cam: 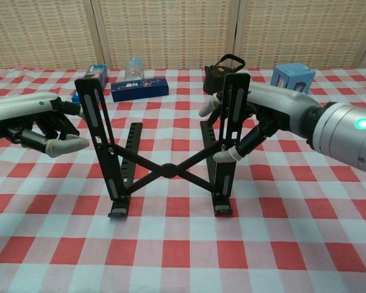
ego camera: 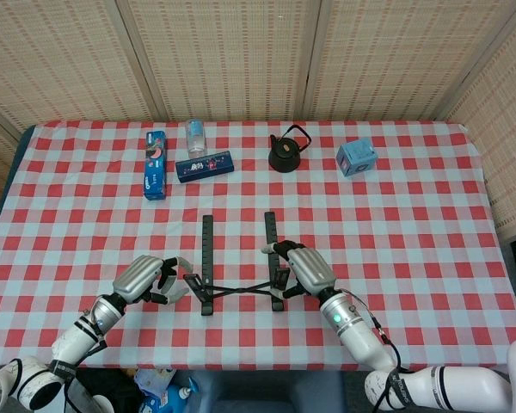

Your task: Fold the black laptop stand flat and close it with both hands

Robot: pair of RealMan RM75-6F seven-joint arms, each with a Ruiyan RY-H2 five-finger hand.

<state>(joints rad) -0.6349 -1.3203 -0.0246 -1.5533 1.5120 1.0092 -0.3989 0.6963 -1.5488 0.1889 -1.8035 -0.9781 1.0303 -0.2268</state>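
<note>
The black laptop stand (cam: 165, 170) stands opened out on the checked tablecloth, its two slotted uprights raised steeply and its crossed links meeting at a centre hub. In the head view its two rails (ego camera: 207, 258) lie side by side near the front of the table. My right hand (cam: 256, 119) is open around the right upright, thumb on the inner side and a fingertip (cam: 227, 155) lower down the bar. My left hand (cam: 39, 125) hovers left of the left upright (cam: 96, 122), apart from it, fingers loosely spread and holding nothing. The head view shows the same: left hand (ego camera: 143, 277), right hand (ego camera: 304, 268).
Along the back of the table lie a blue box (ego camera: 155, 165), a small clear bottle (ego camera: 196, 136), a dark blue box (ego camera: 204, 165), a black kettle (ego camera: 285, 153) and a blue cube box (ego camera: 356, 157). The table's front edge is just behind my wrists.
</note>
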